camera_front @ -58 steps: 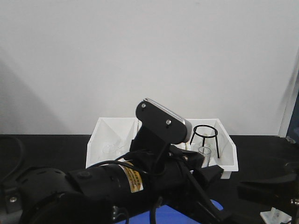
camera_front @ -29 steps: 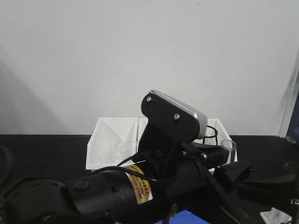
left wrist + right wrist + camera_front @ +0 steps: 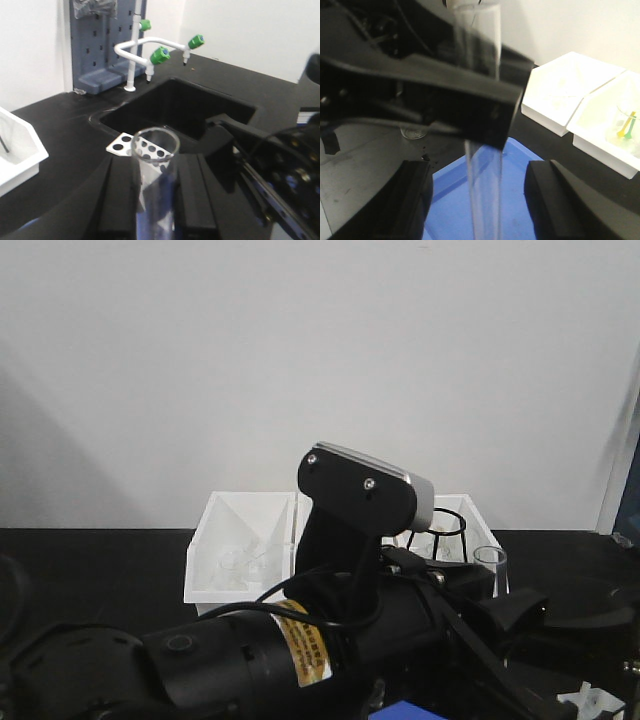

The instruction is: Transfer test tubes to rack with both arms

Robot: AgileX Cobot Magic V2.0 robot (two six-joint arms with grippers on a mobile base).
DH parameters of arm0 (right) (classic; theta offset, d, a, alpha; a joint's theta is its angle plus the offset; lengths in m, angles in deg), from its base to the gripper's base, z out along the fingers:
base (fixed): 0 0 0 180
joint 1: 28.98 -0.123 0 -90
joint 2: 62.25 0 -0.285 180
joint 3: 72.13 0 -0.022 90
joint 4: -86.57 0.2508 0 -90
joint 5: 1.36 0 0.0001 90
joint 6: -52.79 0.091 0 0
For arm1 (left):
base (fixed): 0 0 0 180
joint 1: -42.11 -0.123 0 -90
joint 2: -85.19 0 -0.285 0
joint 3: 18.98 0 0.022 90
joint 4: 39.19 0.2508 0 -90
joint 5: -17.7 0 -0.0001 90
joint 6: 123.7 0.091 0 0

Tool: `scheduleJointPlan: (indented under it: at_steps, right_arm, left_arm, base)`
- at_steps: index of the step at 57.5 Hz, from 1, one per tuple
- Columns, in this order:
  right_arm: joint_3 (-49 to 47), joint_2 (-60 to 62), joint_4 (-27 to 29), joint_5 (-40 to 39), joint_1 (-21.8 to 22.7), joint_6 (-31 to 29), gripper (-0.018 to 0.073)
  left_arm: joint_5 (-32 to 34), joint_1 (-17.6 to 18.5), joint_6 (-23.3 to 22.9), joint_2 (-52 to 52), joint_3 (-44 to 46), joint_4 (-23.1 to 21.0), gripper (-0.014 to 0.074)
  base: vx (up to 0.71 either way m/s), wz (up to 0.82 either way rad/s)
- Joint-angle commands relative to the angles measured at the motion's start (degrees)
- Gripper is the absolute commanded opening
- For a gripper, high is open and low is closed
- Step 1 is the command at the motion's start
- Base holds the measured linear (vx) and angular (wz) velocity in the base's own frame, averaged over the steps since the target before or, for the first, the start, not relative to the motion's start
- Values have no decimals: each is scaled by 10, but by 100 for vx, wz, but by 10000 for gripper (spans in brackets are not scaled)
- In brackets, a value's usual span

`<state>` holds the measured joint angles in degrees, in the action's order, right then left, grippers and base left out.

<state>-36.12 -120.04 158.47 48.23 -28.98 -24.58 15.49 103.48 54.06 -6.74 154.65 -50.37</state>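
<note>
My left gripper (image 3: 155,167) is shut on an upright clear test tube (image 3: 156,165), its open rim above the black fingers (image 3: 117,195). The same tube (image 3: 485,200) hangs down between the spread fingers (image 3: 407,200) of my open right gripper (image 3: 479,175), touching neither. In the front view only the tube's rim (image 3: 490,558) shows, past the left arm's silver-capped module (image 3: 375,490). The white rack (image 3: 121,144) with round holes lies just behind the tube at the sink's edge. A corner of the rack also shows in the front view (image 3: 592,702).
A blue tray (image 3: 530,200) lies under the tube. White bins (image 3: 560,92) stand behind, one holding a black wire stand (image 3: 450,525). A black sink (image 3: 185,105) with a white green-knobbed tap (image 3: 150,50) lies past the rack. A glass beaker (image 3: 415,132) stands on the black bench.
The left arm has risen and swung right with the test tube, bringing its rim nearer the right arm; over the last half second it has settled slightly lower.
</note>
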Motion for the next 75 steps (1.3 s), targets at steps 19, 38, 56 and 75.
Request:
scheduleJointPlan:
  at_steps: [19,38,56,75]
  right_arm:
    - [-19,2,60,-11,1,-5,473]
    - [-19,2,60,-11,1,-4,143]
    - [-19,2,60,-11,1,-5,-11]
    - [-19,2,60,-10,1,-5,-10]
  left_arm:
    - [29,22,9,23,19,-3,-20]
    - [25,22,19,23,19,-3,-20]
    - [26,22,22,23,19,-4,-20]
    - [50,22,22,23,19,-3,95]
  base:
    - [0,0]
    - [0,0]
    - [0,0]
    - [0,0]
